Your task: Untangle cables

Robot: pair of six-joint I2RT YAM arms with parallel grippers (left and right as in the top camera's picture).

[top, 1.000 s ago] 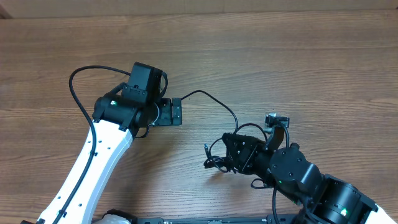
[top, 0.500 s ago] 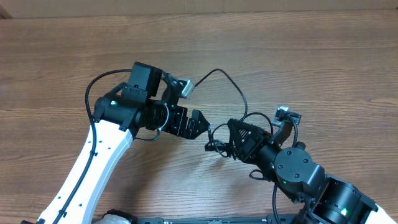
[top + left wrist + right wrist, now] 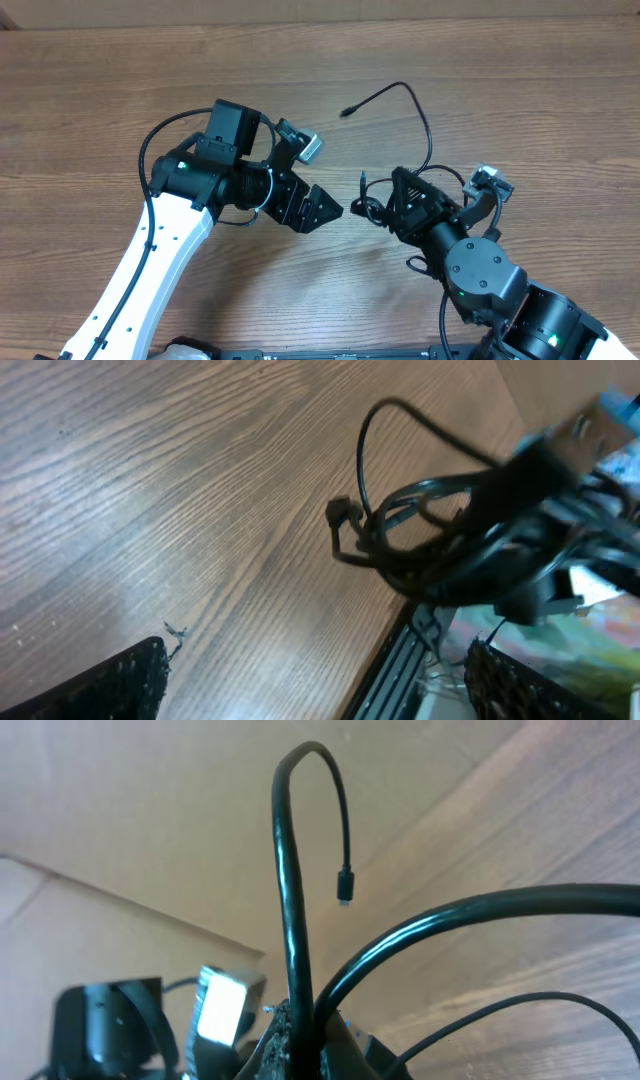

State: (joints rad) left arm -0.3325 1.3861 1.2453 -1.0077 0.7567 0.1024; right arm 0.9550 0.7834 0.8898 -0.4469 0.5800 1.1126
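Overhead, we see the cables (image 3: 404,86) bunched in the tightly closed right gripper (image 3: 385,205), one cord arcing away, plug turned left; the left gripper (image 3: 322,215) gapes empty just beside it. Our left wrist view shows its fingers (image 3: 110,685) spread wide before the tangle. Right wrist: a cord rises from that gripper, hooks over, plug hanging down.

**Cables bunched between two claws, right of the counter's middle**
The cables (image 3: 372,208) bunch above the counter (image 3: 520,90), nearer its near edge than its far edge, pinched at the tip of the right claw (image 3: 393,205), which reaches in from the near right corner. One strand arcs from the bunch toward the far edge, then curls left, its plug end well apart from the bunch. The left claw (image 3: 322,214) sits just left of the bunch, not touching it.
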